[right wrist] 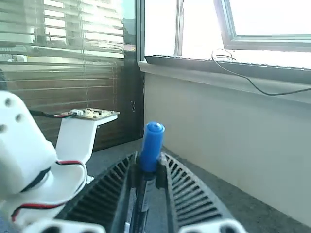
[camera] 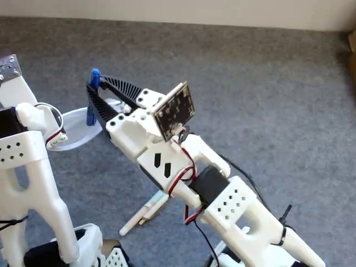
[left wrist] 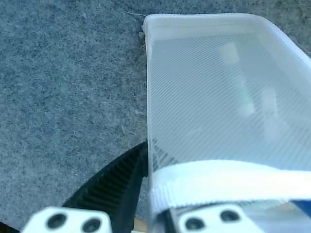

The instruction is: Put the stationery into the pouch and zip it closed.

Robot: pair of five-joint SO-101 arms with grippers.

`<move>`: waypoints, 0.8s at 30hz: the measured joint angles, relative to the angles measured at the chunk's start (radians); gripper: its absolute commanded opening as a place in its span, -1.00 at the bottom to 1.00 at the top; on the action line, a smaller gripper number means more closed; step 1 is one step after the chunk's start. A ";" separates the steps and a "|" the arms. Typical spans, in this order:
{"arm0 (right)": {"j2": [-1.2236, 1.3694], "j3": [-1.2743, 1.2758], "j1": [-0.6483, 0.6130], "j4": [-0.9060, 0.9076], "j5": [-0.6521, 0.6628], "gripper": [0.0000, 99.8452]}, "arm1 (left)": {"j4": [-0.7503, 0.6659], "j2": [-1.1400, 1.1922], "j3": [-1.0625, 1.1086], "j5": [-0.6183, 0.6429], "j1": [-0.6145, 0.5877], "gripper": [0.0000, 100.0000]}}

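Surface: grey carpet (camera: 267,83)
Room: window (right wrist: 262,19), blinds (right wrist: 63,43)
Pouch (left wrist: 214,97): one
Pens: two, blue pen (right wrist: 151,143), white pen (camera: 146,211)
Right jaws: gripped blue pen
Left jaws: clamped pouch

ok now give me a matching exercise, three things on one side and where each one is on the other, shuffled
Things:
1. blue pen
2. pouch
3. white pen

Places:
A. lying on the carpet
B. gripped at its edge by the left gripper
C. clamped upright in the right gripper

Pairs: 1-C, 2-B, 3-A
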 measured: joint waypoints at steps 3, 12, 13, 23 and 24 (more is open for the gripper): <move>0.000 0.106 0.000 -0.114 0.000 -0.99 | -0.002 -0.002 0.014 0.000 0.000 -0.99; 0.000 0.334 0.000 -0.387 0.000 -0.99 | -0.002 -0.002 0.017 0.000 0.000 -0.99; 0.000 0.345 0.000 -0.402 0.000 -0.99 | -0.002 -0.002 0.017 0.000 0.000 -0.99; 0.000 0.423 -0.057 -0.439 0.000 -0.99 | -0.002 -0.002 0.017 0.000 0.000 -0.99; 0.000 0.428 -0.061 -0.439 0.000 -0.98 | -0.002 -0.002 0.017 0.000 0.000 -0.99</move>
